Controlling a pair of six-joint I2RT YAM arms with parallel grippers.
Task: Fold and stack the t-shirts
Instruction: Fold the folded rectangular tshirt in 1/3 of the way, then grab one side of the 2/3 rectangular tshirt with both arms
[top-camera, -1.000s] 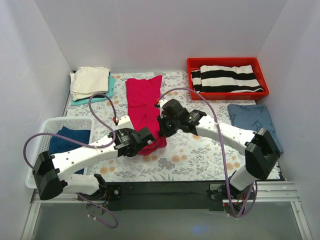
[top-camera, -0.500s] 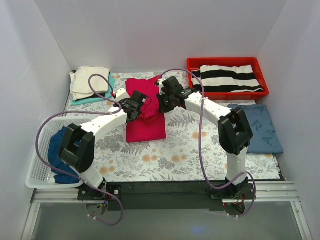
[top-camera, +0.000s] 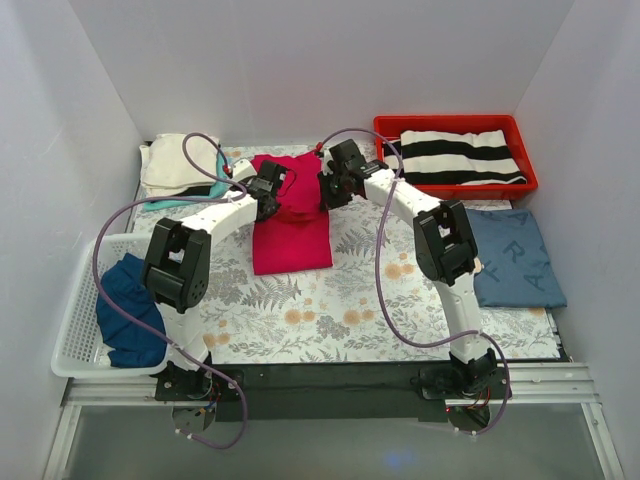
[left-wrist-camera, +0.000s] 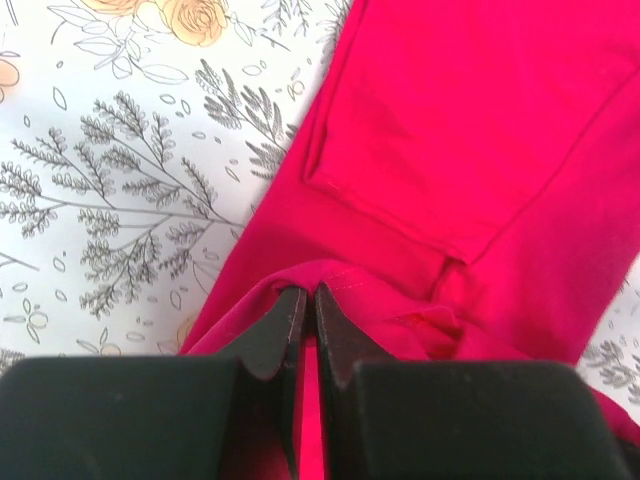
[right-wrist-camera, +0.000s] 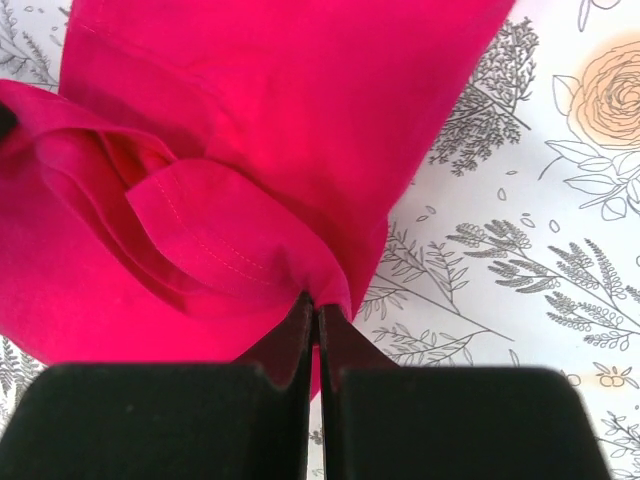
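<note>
Floral table (top-camera: 400, 295), red t-shirt (top-camera: 290, 245) near-to-far, left pincer (left-wrist-camera: 305, 300), right pincer (right-wrist-camera: 312, 305) gripping it

Garments: 6 total.
- 1 crimson-red t-shirt (top-camera: 290, 245)
- 1 cream folded tee (top-camera: 175, 160)
- 1 teal folded tee (top-camera: 160, 203)
- 1 navy-blue tee (top-camera: 125, 310)
- 1 black-and-white striped garment (top-camera: 460, 157)
- 1 slate-blue folded garment (top-camera: 510, 255)

Containers: 2 total.
- 1 white basket (top-camera: 72, 330)
- 1 red tray (top-camera: 450, 122)

Robot arms: 2, the left arm (top-camera: 215, 215) and the right arm (top-camera: 400, 200).

Grippers: 2, the left gripper (left-wrist-camera: 305, 300) and the right gripper (right-wrist-camera: 312, 305), with two black fingers on each.

Floral tablecloth (top-camera: 330, 300): 1.
</note>
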